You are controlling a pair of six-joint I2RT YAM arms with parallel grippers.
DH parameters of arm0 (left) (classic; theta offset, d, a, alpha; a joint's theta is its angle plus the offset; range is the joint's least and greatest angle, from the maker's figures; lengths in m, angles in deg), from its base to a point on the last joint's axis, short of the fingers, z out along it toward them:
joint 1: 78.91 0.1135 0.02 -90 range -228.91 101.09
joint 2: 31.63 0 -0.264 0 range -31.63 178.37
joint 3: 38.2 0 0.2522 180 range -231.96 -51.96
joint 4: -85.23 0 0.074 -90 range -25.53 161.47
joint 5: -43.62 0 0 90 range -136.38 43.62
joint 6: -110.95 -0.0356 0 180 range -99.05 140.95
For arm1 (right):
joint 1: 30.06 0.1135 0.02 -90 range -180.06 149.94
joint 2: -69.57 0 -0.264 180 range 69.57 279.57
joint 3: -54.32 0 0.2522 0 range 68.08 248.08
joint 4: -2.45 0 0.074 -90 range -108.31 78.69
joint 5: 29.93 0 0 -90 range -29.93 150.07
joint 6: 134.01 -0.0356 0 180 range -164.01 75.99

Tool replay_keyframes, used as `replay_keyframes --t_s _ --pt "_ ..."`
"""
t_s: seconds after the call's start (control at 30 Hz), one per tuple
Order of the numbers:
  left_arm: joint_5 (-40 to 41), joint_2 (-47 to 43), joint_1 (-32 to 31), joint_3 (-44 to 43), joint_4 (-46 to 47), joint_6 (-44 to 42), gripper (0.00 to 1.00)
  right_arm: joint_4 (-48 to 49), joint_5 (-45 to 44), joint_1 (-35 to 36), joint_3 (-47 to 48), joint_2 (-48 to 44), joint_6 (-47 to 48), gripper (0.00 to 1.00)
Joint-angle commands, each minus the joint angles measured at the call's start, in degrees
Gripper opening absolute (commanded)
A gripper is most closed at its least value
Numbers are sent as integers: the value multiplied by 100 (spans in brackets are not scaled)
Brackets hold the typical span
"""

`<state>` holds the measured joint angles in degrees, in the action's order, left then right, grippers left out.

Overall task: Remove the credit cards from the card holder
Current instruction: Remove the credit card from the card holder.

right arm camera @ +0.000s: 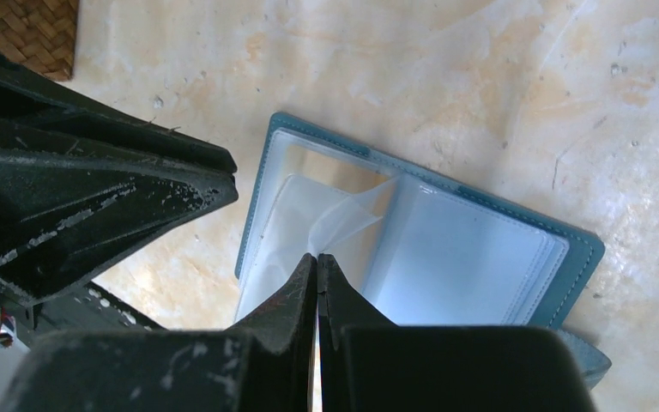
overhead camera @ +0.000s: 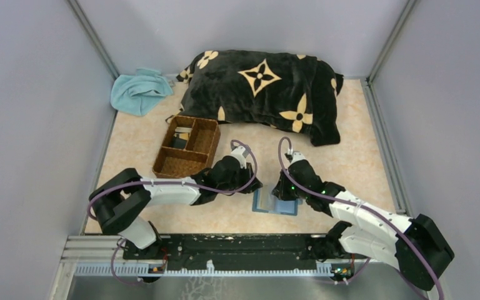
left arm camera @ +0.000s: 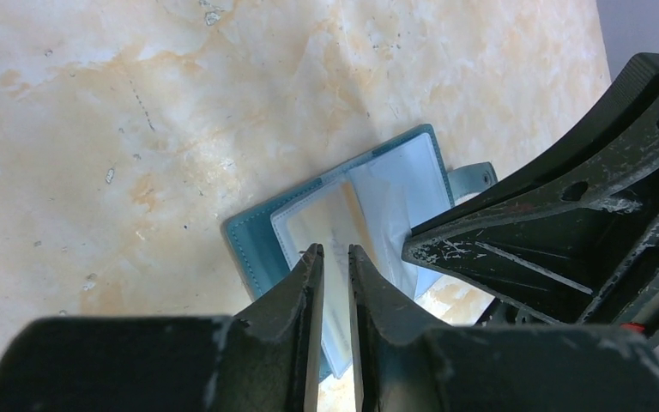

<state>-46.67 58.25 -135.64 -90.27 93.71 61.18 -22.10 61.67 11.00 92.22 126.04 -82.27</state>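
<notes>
The teal-blue card holder (overhead camera: 275, 204) lies open and flat on the table between my two grippers. Its pale clear sleeves (right arm camera: 472, 257) face up, with the teal edge (left arm camera: 253, 236) around them. My left gripper (left arm camera: 335, 249) hovers over the left page with a narrow gap between its fingers and nothing in it. My right gripper (right arm camera: 317, 256) is shut, pinching a clear sleeve leaf (right arm camera: 343, 223) that lifts up to its tips. In the top view the left gripper (overhead camera: 255, 186) and right gripper (overhead camera: 282, 190) nearly meet over the holder. I cannot make out any credit cards in the sleeves.
A brown woven compartment tray (overhead camera: 207, 145) stands just behind the left gripper, with dark flat items in one compartment. Further back lie a black patterned pillow (overhead camera: 262, 94) and a light blue cloth (overhead camera: 139, 90). Grey walls close in both sides.
</notes>
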Motion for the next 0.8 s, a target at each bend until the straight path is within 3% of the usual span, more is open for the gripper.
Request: replay_keyframes --t_s 0.0,0.23,0.77 --pt "-230 269 30 -165 -28 -128 22 49 -47 -69 -119 -250 -106 0" --pt "-585 894 -105 -621 -253 -143 19 13 -46 -104 -261 -415 -134 0" --pt "-806 1285 -490 -1320 -475 -203 18 -280 -141 -198 -230 -781 -69 0"
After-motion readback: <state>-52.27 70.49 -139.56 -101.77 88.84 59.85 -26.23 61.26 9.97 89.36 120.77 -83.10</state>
